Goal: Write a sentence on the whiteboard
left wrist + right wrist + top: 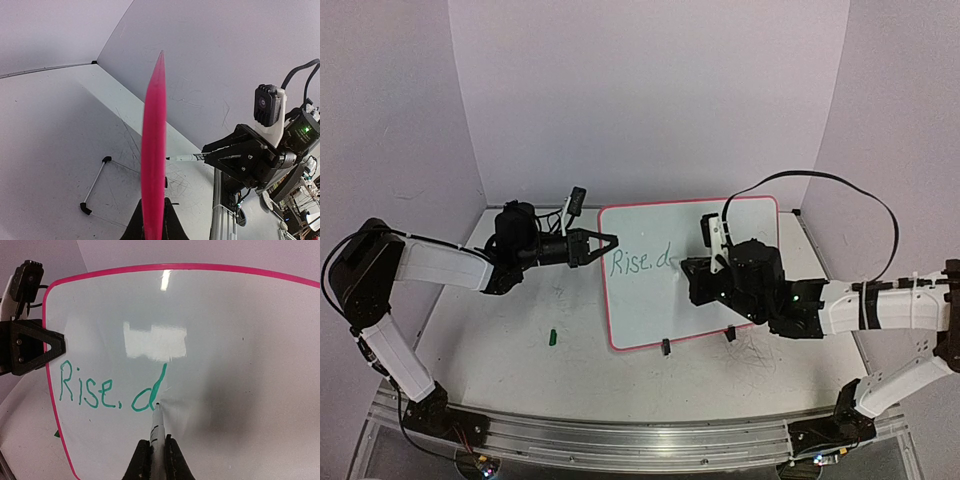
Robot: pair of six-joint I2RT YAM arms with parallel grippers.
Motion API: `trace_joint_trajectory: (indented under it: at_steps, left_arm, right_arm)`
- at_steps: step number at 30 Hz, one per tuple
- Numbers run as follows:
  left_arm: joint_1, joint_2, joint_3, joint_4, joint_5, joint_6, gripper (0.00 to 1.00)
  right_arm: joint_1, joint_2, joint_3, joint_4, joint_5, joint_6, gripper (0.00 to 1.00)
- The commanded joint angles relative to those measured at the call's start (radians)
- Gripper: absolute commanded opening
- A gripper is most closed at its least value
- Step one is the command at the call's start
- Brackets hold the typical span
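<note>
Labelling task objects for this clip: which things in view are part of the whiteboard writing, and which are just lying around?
In use:
- whiteboard, left edge clamped in the left gripper
- marker in the right gripper, tip on the board at the "d" of "Rise, d"

Lying about:
- small green piece on the table, probably the marker's cap
- scribbles on the table

Whiteboard [660, 315] standing on table [520, 350], left fingers [22, 347] on its left edge, marker [156, 429] against its face.
</note>
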Motion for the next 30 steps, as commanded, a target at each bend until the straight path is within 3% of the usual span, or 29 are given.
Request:
trace_joint_trajectory:
  at_steps: [1,30]
  left_arm:
    - [0.002,0.015,0.027,-0.015,-0.061,0.038,0.00]
    - [0.002,0.015,0.030,-0.016,-0.053,0.034,0.00]
  right_arm:
    - [-0.001,-0.005,0.027,0.049,0.033,-0.016,0.00]
    - [0.001,0.032,0.047,0.041,0.054,-0.021,0.00]
